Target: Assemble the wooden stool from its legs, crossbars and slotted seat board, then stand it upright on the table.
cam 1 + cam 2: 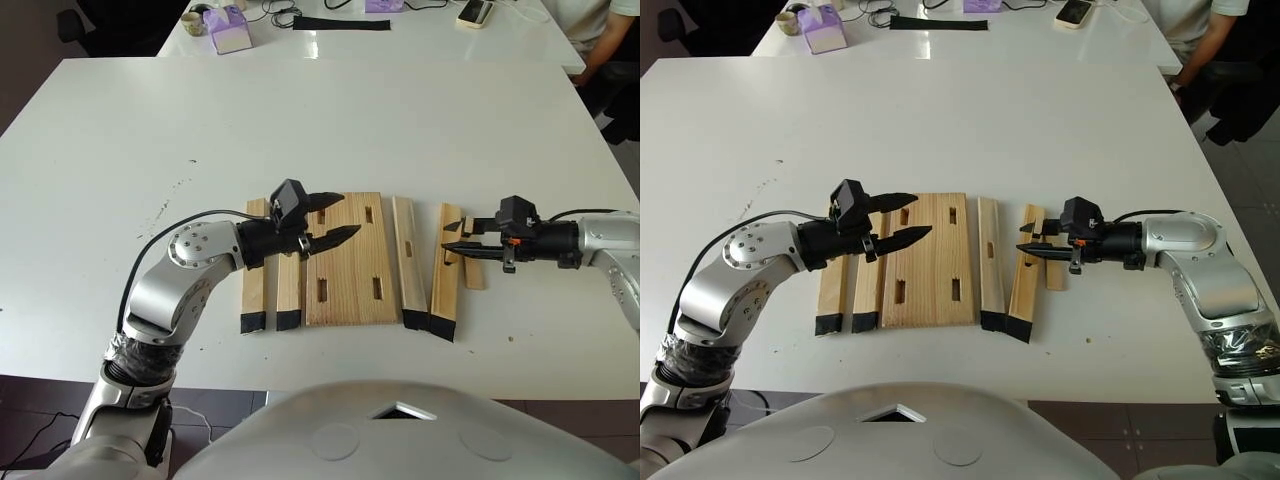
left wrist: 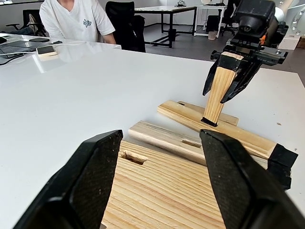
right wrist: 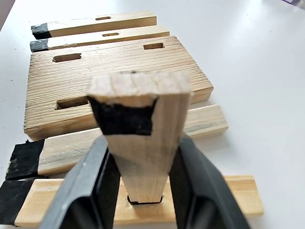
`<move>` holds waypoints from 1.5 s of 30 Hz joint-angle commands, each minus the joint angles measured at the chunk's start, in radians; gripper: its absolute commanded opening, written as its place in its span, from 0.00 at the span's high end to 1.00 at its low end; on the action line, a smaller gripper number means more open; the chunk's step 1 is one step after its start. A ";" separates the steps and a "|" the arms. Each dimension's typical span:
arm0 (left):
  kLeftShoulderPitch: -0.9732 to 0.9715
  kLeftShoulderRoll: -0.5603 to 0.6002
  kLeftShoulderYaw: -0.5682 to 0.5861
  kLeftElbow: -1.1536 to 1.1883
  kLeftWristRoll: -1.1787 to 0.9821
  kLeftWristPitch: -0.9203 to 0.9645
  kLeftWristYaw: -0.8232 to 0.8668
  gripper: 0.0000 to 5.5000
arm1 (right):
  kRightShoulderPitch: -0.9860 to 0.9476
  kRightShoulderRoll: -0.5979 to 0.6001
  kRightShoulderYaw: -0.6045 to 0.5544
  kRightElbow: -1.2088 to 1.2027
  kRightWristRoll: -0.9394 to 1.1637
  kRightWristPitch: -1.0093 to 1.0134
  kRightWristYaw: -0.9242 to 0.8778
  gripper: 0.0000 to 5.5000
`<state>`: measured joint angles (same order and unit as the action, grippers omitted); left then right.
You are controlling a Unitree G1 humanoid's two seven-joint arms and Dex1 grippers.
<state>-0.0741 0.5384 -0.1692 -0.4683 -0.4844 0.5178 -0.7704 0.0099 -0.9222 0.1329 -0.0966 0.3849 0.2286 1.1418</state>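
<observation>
Spread wide, the left gripper (image 1: 340, 216) hovers over the flat seat board (image 1: 350, 275) while the right gripper (image 1: 450, 235) pinches a crossbar (image 2: 218, 90) above a leg (image 1: 444, 285) just beside it; its end already sits in the leg's slot, and next calls for letting the crossbar go

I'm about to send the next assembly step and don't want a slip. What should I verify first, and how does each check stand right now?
1. Right tool shut on the crossbar: ok.
2. Left tool open and holding nothing: ok.
3. Seat board lying flat on the table, slots facing up: ok.
4. Crossbar's lower end meets the leg beneath it: ok.
5. That end seated in the leg's slot: ok.
</observation>
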 commanded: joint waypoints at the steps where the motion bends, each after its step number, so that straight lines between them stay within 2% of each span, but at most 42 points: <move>1: -0.014 0.008 0.001 0.004 0.000 0.015 -0.006 0.45 | 0.095 0.037 0.078 0.109 -0.125 -0.015 -0.053 0.63; 7: -0.025 0.005 0.002 0.011 0.003 0.019 -0.007 0.45 | 0.100 0.094 0.033 0.116 -0.115 -0.054 -0.123 0.50; 13: -0.009 -0.008 0.007 0.011 0.015 0.008 0.015 0.45 | 0.091 0.086 -0.119 -0.064 0.044 0.055 -0.131 0.50; 20: 0.014 -0.022 0.017 0.001 0.025 -0.011 0.041 0.45 | 0.100 0.016 -0.325 -0.325 0.234 0.227 -0.125 0.50; 24: 0.020 -0.027 0.017 0.000 0.028 -0.022 0.049 0.45 | 0.030 0.021 -0.398 -0.408 0.349 0.309 -0.170 0.50; 26: 0.015 -0.030 0.013 0.007 0.030 -0.027 0.051 0.45 | -0.017 0.047 -0.397 -0.432 0.390 0.336 -0.219 0.50; 29: -0.003 -0.035 0.002 0.020 0.032 -0.030 0.052 0.45 | -0.061 0.121 -0.304 -0.444 0.331 0.316 -0.300 0.50; 31: -0.013 -0.037 -0.003 0.028 0.033 -0.032 0.047 0.45 | -0.068 0.152 -0.268 -0.442 0.303 0.306 -0.329 0.55; 40: -0.017 -0.036 -0.007 0.035 0.035 -0.037 0.042 0.45 | -0.155 0.198 -0.260 -0.461 0.345 0.337 -0.372 0.57; 43: -0.022 -0.035 -0.009 0.039 0.035 -0.037 0.039 0.45 | -0.128 0.200 -0.246 -0.452 0.334 0.336 -0.365 0.57; 45: -0.025 -0.034 -0.010 0.042 0.036 -0.037 0.036 0.45 | -0.044 0.192 -0.194 -0.388 0.261 0.292 -0.325 0.57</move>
<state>-0.0892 0.4995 -0.1720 -0.4329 -0.4642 0.4862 -0.7238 -0.1139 -0.7191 -0.1115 -0.5422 0.7147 0.5472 0.7845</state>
